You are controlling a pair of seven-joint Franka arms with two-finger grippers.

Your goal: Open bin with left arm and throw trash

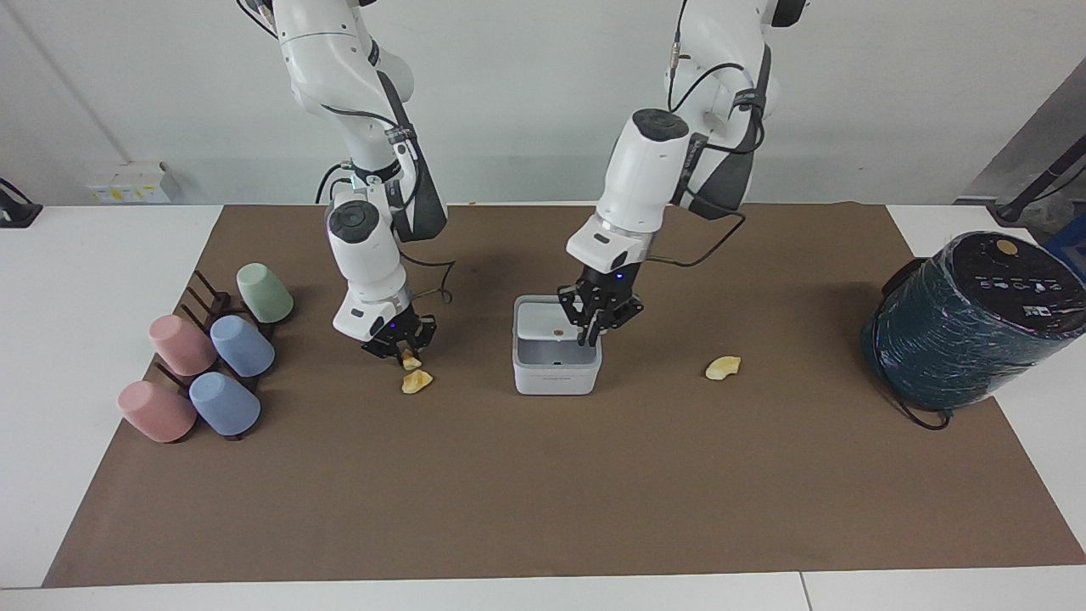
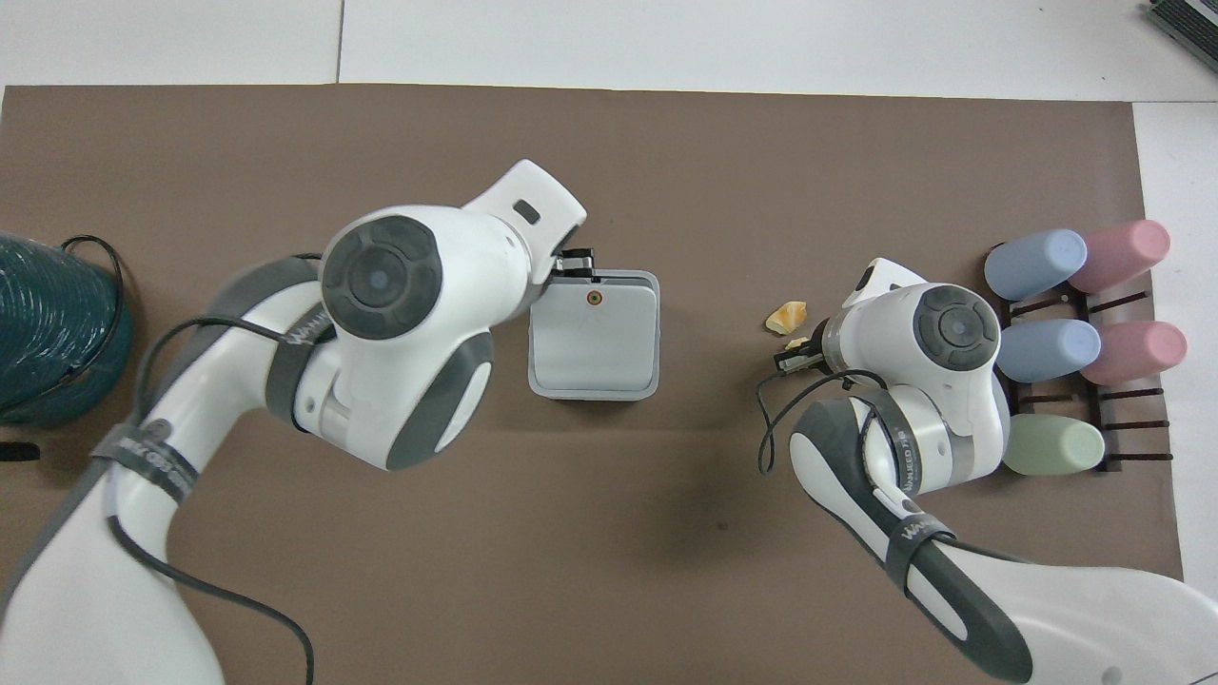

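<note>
Your left gripper (image 1: 591, 327) hung slightly open at the open bin (image 1: 556, 373). Facing you, the right gripper (image 1: 405, 350) was closing on a trash scrap (image 1: 411, 362); overhead, its arm hid that.

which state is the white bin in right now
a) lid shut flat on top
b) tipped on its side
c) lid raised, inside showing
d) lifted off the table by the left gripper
c: in the facing view the bin stands on the table with its lid tilted up and the grey inside showing, while the left gripper is at its rim.
</note>
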